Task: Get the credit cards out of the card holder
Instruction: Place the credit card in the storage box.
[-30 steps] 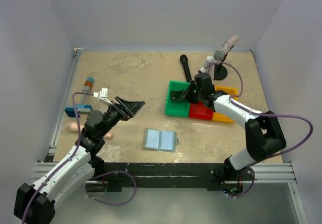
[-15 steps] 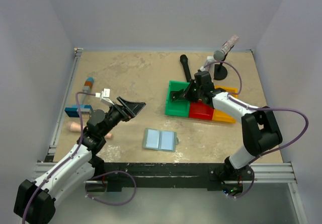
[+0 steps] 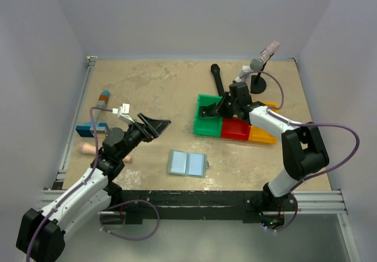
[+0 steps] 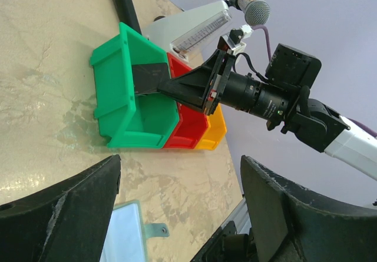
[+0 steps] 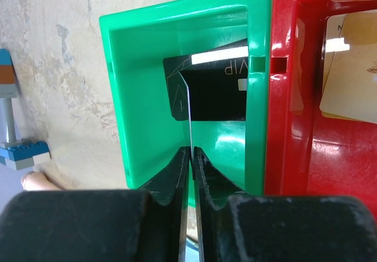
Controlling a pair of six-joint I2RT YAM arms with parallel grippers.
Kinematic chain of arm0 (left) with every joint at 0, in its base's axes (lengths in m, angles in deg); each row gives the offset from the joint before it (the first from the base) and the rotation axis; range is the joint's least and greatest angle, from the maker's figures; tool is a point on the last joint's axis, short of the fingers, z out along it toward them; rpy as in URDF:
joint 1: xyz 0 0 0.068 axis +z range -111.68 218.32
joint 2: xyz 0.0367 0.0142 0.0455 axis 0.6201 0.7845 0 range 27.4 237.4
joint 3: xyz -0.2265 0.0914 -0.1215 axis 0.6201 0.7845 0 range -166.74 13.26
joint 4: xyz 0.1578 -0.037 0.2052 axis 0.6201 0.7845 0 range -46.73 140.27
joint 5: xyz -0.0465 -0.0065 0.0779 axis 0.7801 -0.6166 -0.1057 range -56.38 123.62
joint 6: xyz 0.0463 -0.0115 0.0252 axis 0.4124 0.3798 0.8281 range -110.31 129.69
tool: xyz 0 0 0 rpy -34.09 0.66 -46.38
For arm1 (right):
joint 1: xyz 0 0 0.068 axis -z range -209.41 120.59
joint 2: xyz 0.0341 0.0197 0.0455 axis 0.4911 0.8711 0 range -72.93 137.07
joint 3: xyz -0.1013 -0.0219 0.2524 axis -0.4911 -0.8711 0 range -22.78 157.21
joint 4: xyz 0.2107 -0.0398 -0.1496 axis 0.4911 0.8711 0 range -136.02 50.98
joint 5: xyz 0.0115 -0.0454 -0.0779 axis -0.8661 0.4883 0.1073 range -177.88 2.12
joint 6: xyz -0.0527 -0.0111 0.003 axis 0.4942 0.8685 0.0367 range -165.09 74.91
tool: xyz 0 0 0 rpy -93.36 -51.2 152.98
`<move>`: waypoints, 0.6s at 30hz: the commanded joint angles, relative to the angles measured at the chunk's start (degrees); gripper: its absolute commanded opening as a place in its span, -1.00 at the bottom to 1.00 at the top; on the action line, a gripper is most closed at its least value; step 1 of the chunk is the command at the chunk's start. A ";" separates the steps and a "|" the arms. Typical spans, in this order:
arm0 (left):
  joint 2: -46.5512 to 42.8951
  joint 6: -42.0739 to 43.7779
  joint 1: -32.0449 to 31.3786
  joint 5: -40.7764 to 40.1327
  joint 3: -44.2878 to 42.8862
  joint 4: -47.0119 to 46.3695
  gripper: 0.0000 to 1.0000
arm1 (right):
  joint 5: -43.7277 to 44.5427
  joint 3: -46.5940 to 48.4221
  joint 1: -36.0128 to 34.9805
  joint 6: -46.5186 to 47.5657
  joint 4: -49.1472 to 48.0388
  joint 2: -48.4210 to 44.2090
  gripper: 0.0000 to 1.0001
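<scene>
Right fingers over green bin, nearly closed on thin edge of a credit card seen edge-on; dark card in same bin, can't tell if same one. Tan card in red bin. Left fingers wide open, empty. Card holder open flat on counter. Cards prob light, stiff, slick: pinch by an edge; holder soft, may slide.

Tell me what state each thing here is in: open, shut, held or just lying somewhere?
left hand: open, empty, above the table.
right hand: closed on the dark card.
dark card: upright inside the green bin, held by its edge.
tan card: lying in the red bin.
card holder: open, flat on the table.
</scene>
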 commanded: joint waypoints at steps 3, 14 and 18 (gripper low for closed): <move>0.08 0.99 0.20 -0.25 -1.36 -0.67 0.74 | -1.01 2.32 0.49 1.30 -0.32 0.08 -0.73; 0.16 0.90 0.20 0.02 -1.45 -0.66 0.75 | -1.54 2.67 0.49 1.56 0.20 0.00 -0.49; 0.08 0.81 0.20 0.28 -1.36 -0.58 0.75 | -1.54 3.02 0.49 1.82 1.34 0.00 -0.44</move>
